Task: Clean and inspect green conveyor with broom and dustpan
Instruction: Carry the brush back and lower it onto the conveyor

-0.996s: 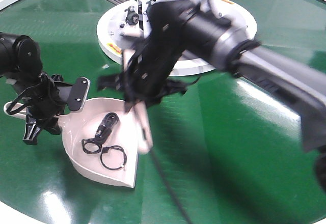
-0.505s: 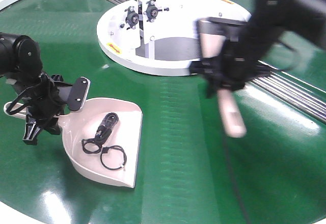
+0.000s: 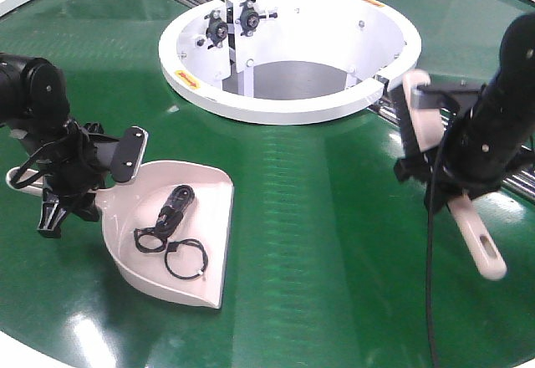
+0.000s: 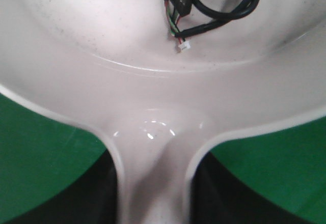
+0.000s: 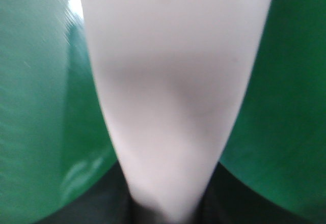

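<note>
Since 1.0 s ago: right arm has swung from above the dustpan (image 3: pixel 209 217) across to the right side of the scene, carrying the broom (image 3: pixel 478 236). Dustpan and left arm unchanged.

Right end effector (image 3: pixel 456 174): clamped on the broom at mid-length. Broom is tilted, with its slotted handle end pointing near-right and its other end up toward the right rim of the white hub (image 3: pixel 276 107). Cannot tell whether it touches the belt. Right wrist view: only the blurred pale broom body (image 5: pixel 168 81) over green.

Left end effector (image 3: pixel 82 192): clamped on the dustpan's handle, at left. Left wrist view shows the handle neck (image 4: pixel 153 173) running between dark fingers (image 4: pixel 104 193).

Dustpan rests on the green conveyor (image 3: pixel 318 242), near-left of the hub, mouth facing near-right. Inside it: a black cable piece (image 3: pixel 174 207) with a connector, and a black wire loop (image 3: pixel 185 259) closer to the mouth.

Broom and dustpan are well apart.
</note>
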Controlling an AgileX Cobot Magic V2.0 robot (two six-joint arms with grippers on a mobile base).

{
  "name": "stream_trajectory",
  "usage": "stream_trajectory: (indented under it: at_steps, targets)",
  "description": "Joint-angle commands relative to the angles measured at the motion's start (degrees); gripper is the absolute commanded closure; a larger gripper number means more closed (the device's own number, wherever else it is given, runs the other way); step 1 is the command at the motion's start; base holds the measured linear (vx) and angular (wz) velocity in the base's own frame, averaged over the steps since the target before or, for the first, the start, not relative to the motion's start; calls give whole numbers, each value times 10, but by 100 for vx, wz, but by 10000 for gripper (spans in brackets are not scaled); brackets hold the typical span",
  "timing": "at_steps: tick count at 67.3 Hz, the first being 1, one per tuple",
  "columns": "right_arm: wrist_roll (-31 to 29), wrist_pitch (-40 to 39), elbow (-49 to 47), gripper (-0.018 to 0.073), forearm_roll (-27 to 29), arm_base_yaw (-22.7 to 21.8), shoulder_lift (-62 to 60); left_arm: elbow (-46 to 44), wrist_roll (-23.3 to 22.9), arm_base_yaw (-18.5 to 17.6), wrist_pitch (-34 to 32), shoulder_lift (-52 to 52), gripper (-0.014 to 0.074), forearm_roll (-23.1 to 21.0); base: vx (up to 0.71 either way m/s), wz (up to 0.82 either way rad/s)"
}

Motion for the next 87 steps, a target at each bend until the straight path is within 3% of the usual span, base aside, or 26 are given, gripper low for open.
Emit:
stream_trajectory:
  at_steps: [1, 20, 33, 41, 59, 71, 87]
  targets:
    - [-2, -36, 22, 561, -2, -3, -25, -14, 8, -6, 10, -26, 604, -7, 0, 0]
    - [-4, -59, 104, 561, -8, -2, -6, -14, 8, -6, 10, -26, 604, -7, 0, 0]
    - [-12, -44, 105, 560, -8, -2, 23, -14, 8, -6, 8, -26, 604, -7, 0, 0]
    - [-27, -42, 105, 557, -7, -2, 31, -14, 8, -8, 6, -26, 604, -36, 0, 0]
    - [-35, -17, 105, 540, -9, -2, 57, -14, 8, -8, 7, -26, 604, -50, 0, 0]
    - [-35, -22, 105, 490, -9, -2, 60, -14, 8, -8, 5, -26, 603, -77, 0, 0]
    - [-34, -23, 105, 323, -15, -2, 60, -14, -4, -8, 17, -26, 545, -33, 0, 0]
